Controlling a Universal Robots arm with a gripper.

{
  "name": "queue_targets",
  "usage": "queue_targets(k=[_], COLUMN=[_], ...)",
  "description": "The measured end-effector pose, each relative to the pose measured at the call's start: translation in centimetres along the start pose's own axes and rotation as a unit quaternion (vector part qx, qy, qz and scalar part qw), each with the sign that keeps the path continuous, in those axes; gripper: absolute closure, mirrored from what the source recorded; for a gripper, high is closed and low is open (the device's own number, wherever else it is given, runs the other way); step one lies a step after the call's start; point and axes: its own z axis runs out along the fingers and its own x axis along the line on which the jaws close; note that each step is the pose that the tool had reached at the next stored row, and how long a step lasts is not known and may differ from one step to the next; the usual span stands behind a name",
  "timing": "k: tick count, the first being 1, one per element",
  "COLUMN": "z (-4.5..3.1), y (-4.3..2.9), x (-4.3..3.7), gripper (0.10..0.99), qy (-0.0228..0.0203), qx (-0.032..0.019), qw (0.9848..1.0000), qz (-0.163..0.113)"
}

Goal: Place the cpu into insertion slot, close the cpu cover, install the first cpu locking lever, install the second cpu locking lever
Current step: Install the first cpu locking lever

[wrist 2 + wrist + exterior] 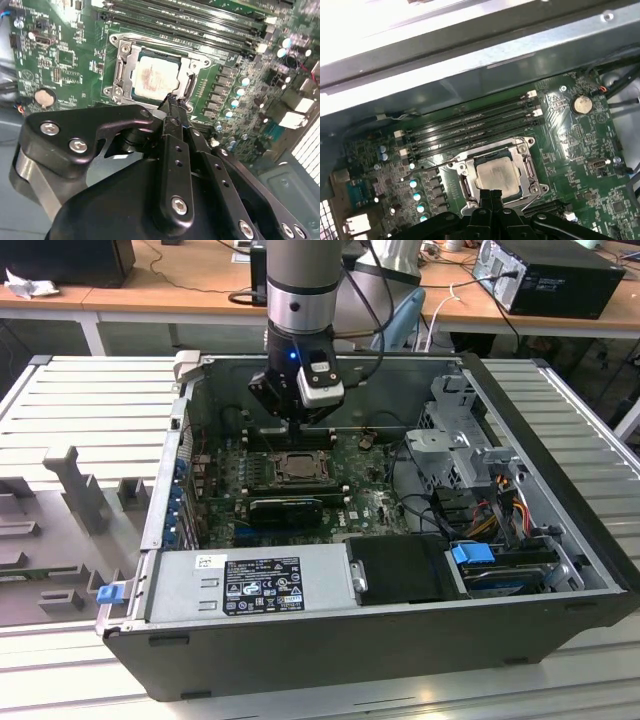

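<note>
Closed claw (172,103) just beside cpu (151,77)

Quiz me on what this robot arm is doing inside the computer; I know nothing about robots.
1. True or false: the cpu lies on the table beside the computer case.
2. The tool has its tips closest to: A) the round coin battery, B) the edge of the insertion slot, C) the blue drive latch.
3. Which thin grey metal frame surrounds the cpu's pale face?

Key: 1. False; it sits in the insertion slot. 2. B. 3. The cpu cover.
</note>
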Motion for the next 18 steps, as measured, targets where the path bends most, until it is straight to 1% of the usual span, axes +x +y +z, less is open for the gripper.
queue_targets(k=[2,5,6,8,9,11,13,15,17,18], z=[0.01,0.01,0.02,0.02,0.02,0.02,0.03,0.03,0.03,0.04], y=[0.0,0.0,0.0,0.0,0.0,0.0,0.0,0.0,0.0,0.0], x=[0.0,0.0,0.0,0.0,0.0,0.0,0.0,0.0,0.0,0.0], gripper=[0.98,0.98,0.98,0.98,0.98,0.98,0.98,0.98,0.98,0.98], qy=[0.0003,0.001,0.0012,0.0015,0.0018,0.0021,0.0028,0.0034,0.0037,0.0039], qx=[0.0002,0.0007,0.0009,0.0011,0.0013,0.0015,0.002,0.0024,0.0027,0.0028], qw=[0.9999,0.9987,0.998,0.9969,0.9957,0.994,0.9897,0.9849,0.9818,0.9792], qz=[-0.015,-0.051,-0.063,-0.078,-0.092,-0.11,-0.143,-0.173,-0.19,-0.203])
